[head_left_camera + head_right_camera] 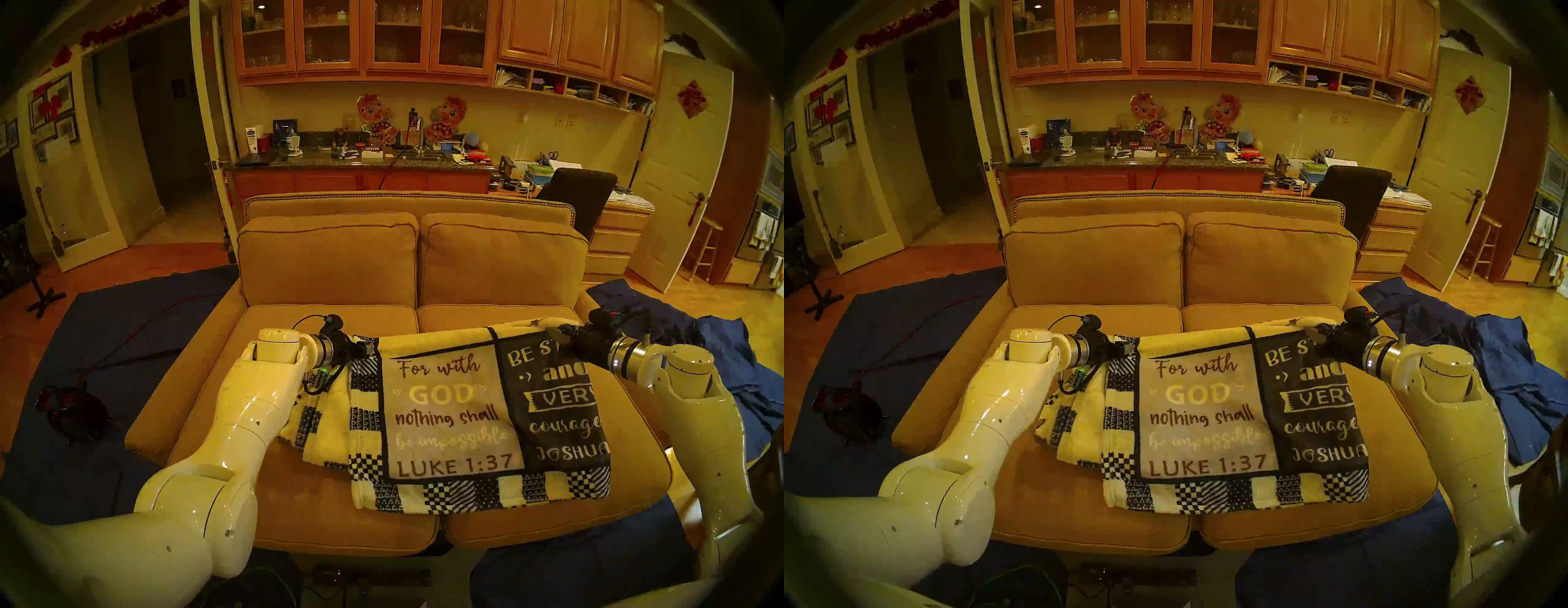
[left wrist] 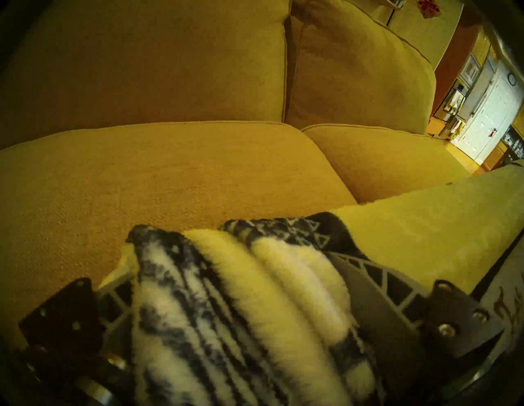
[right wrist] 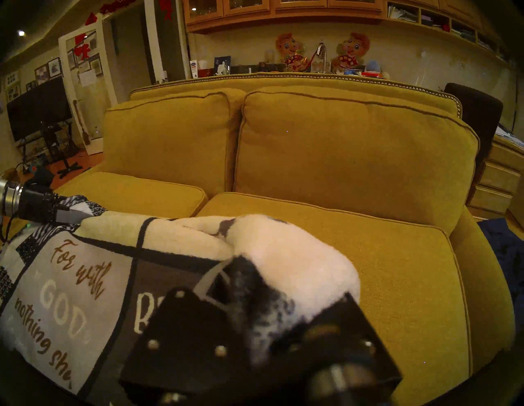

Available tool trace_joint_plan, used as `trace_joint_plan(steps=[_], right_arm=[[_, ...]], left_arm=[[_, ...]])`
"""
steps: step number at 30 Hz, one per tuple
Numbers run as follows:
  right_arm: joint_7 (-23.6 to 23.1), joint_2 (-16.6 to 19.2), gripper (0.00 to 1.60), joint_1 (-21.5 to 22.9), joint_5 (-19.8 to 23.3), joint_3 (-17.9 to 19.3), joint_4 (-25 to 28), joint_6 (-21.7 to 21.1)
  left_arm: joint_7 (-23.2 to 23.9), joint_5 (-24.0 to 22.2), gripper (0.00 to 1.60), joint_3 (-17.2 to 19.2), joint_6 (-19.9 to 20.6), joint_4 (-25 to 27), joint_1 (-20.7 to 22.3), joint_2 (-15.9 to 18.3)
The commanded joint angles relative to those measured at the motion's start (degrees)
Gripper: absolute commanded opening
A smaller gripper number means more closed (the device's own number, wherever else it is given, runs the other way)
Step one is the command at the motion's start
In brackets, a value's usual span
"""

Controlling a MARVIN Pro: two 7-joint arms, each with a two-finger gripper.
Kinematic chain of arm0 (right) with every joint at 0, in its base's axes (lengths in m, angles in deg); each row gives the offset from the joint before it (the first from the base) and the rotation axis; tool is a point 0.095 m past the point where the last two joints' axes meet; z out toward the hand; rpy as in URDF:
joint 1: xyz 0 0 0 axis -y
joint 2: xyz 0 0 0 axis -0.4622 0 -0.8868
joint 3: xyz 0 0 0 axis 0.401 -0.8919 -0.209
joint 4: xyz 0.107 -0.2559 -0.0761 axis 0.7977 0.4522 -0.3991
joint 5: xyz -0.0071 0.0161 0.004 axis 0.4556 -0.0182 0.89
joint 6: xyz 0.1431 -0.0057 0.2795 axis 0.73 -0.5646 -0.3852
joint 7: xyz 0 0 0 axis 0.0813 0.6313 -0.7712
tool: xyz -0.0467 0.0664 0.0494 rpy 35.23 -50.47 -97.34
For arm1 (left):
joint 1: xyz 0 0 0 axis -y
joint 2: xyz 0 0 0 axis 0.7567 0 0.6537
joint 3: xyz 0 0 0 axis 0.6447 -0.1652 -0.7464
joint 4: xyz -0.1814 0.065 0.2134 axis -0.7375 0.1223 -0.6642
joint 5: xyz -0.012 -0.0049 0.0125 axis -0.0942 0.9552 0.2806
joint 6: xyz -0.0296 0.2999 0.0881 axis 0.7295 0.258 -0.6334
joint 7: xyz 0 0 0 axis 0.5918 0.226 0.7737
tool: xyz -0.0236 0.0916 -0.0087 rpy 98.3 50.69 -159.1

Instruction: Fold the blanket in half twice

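- blanket [image 1: 458, 416] spread across both seat cushions of sofa [image 1: 331, 263], nearer the right one, printed side up: "for with god nothing shall be impossible, luke 1:37" on a pale panel, a dark panel with "joshua" beside it.
- checkered and triangle border along the near edge, almost at the front lip of the cushions; far edge rolled over, showing plain cream backing.
- a looser layer of cream and navy patchwork sticking out from under the left side.
- far left corner bunched between the fingers [image 2: 377, 279] of left gripper [image 1: 368, 345]; fingers set wide around the thick fold; cannot tell whether pinching or let go.
- far right corner clenched in right gripper [image 1: 558, 334], cream plush bulging past the jaws, raised a little off the cushion.
- both white arms reaching in from the near corners, wrists angled downward.
- sofa of mustard-yellow fabric, two seat cushions, two back cushions, nailhead trim along the top rail.
- dark blue cloths [image 1: 106, 339] on the wooden floor on either side of the sofa, the right one rumpled.
- red cable [image 1: 63, 401] coiled on the left cloth.
- behind the sofa, cluttered granite counter [image 1: 297, 160] with a faucet, wooden cabinets [image 1: 365, 38] with glass doors above, two cartoon cutouts on the wall.
- black chair [image 1: 577, 191] at a desk on the right, open white door [image 1: 679, 170] beyond.
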Motion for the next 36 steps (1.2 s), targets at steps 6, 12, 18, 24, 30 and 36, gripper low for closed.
trace_joint_plan(steps=[6, 12, 18, 24, 30, 36], right_arm=[[3.21, -0.62, 0.00, 8.87, -1.68, -2.35, -4.09, 0.11], [4.59, -1.75, 0.00, 13.00, -2.92, -4.68, -7.64, -0.01], [6.12, -2.74, 0.00, 14.85, -3.92, -6.20, -9.76, 0.35], [7.90, -4.13, 0.00, 17.79, -5.26, -7.87, -12.79, 0.57], [9.48, -5.23, 0.00, 19.57, -6.50, -8.69, -14.93, 0.96], [10.49, -6.31, 0.00, 21.82, -7.65, -9.60, -17.46, 1.16]], left_arm=[[-1.26, 1.08, 1.60, 0.22, -1.10, -5.08, 6.88, 0.99], [-0.99, 1.19, 1.60, 0.25, -1.47, -7.26, 9.36, 1.09], [-0.42, 1.25, 1.60, 0.17, -1.85, -9.29, 11.14, 1.07], [0.87, 1.30, 1.60, -0.32, -2.56, -10.96, 11.87, 0.51], [2.79, 1.24, 1.60, -0.69, -3.81, -10.82, 11.83, 0.00], [5.16, 1.63, 1.60, -1.47, -5.38, -7.93, 10.68, 0.20]])
